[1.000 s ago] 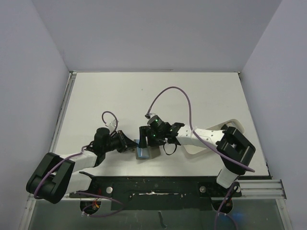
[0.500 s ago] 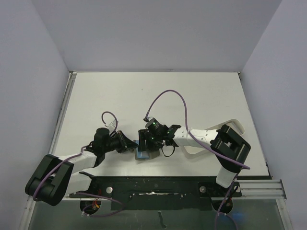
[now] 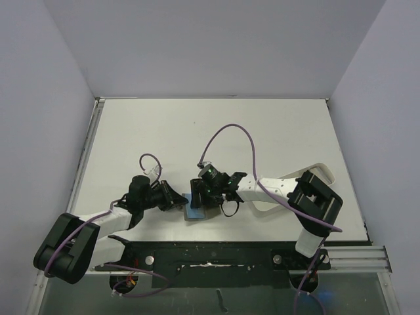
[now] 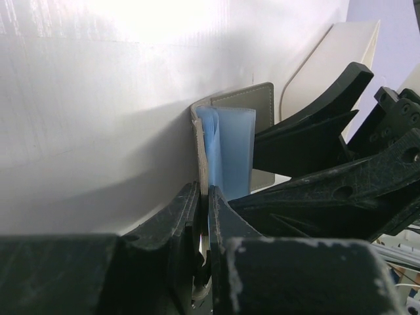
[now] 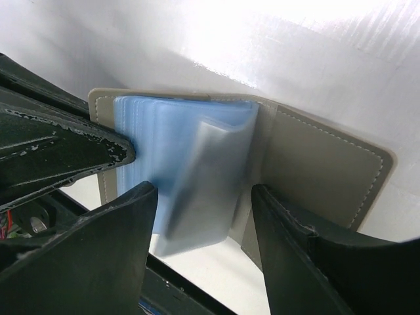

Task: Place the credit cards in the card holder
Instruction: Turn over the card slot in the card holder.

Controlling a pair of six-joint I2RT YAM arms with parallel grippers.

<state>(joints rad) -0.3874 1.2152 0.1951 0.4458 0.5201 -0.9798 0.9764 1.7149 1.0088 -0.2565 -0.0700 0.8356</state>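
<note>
The card holder [image 3: 195, 210] lies open on the table near the front edge, grey-olive outside [image 5: 315, 157] with light blue leaves inside [image 4: 233, 141]. My left gripper [image 4: 204, 197] is shut on its left flap, pinning the edge between both fingers [image 5: 65, 147]. The right gripper [image 5: 202, 192] hovers open over the open wallet. One blurred pale blue-grey leaf [image 5: 210, 177] stands up between its fingers without either pad touching it. The right fingers [image 4: 308, 125] straddle the raised blue leaf. No credit cards show in any view.
A white oblong tray [image 3: 320, 172] sits at the right, mostly under the right arm, and its rim [image 4: 335, 59] shows behind the wallet. The black base rail [image 3: 210, 252] runs along the near table edge just below the wallet. A purple cable [image 3: 230, 131] loops above the right wrist.
The right gripper has come down a little and toward the near edge over the wallet, its jaws narrowing slightly. The left gripper keeps its hold.
</note>
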